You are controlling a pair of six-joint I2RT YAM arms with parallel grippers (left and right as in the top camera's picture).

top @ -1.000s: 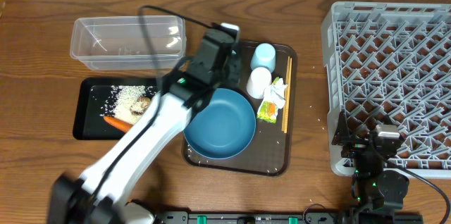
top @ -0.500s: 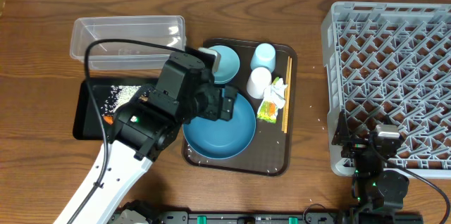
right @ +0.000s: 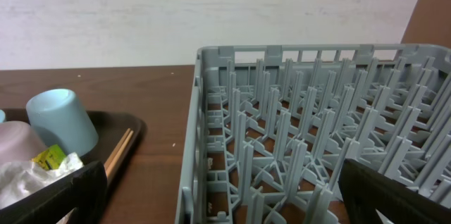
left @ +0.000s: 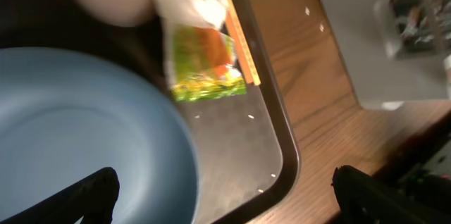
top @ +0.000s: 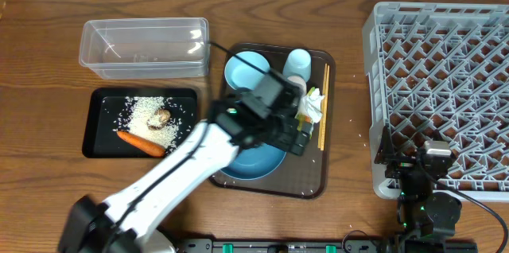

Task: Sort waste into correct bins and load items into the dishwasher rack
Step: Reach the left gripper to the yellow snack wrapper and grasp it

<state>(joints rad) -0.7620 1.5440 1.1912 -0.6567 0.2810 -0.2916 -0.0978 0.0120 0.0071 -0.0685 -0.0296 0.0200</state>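
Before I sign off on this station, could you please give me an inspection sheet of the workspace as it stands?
Surface: brown wooden table, a few white specks near the rack.
Job's things: orange carrot, small brown food lump and white rice grains in the shallow black tray; clear plastic tub behind it; round blue plate, pale-blue bowl, pale-blue cup, whitish-pink cup, wooden chopsticks, green-yellow wrapper and white tissue on the dark-brown serving tray; grey lattice dishwasher rack, no dishes seen.
Clutter: nothing seen.
Grippers: left gripper open above the serving tray, holding nothing; right gripper open beside the rack, holding nothing.
Cables: black cable arcing over the bowl.
Surroundings: white wall.
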